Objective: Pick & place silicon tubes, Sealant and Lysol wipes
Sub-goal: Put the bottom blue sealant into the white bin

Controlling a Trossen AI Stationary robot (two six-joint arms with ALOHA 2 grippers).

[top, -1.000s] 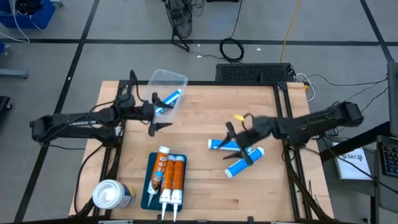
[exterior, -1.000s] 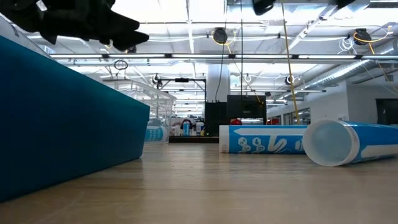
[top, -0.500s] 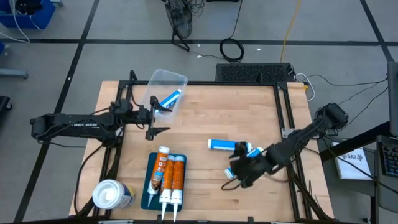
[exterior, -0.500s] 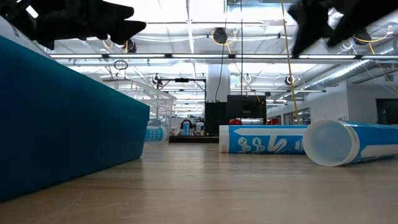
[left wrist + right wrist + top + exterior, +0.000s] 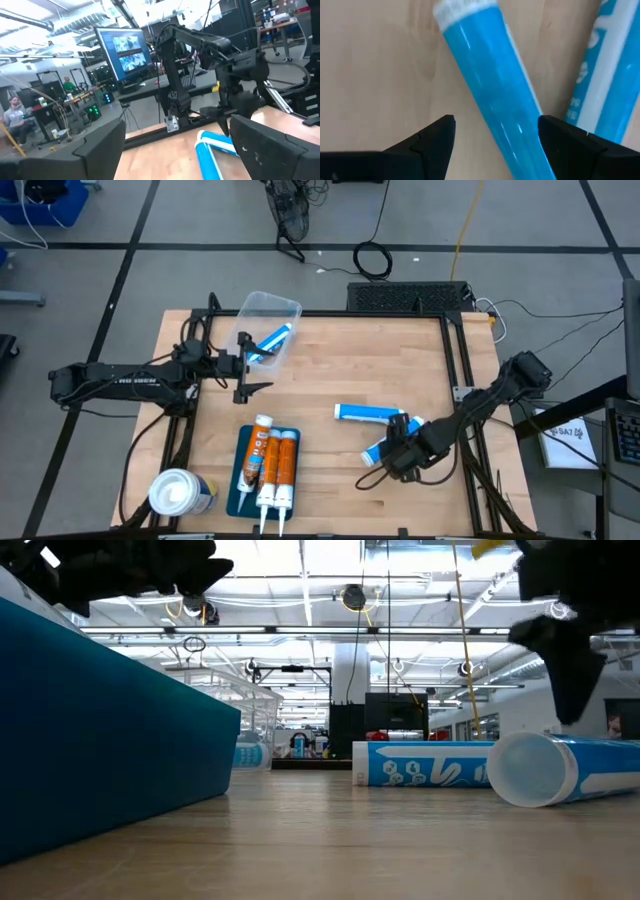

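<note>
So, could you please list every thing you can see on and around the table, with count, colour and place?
Blue tubes on the table: two, blue and white, lying on the right half of the wooden table.
Blue tube in the bin: one, blue and white, inside the clear plastic bin at the far left edge.
Sealant cartridges: three, orange with white nozzles, on a dark teal tray at the near edge.
Lysol wipes: one, white lid, yellow-and-blue label, upright at the near left corner.
Left gripper: one, dark, open, near the bin.
Right gripper: one, dark, open over the nearer blue tube.
</note>
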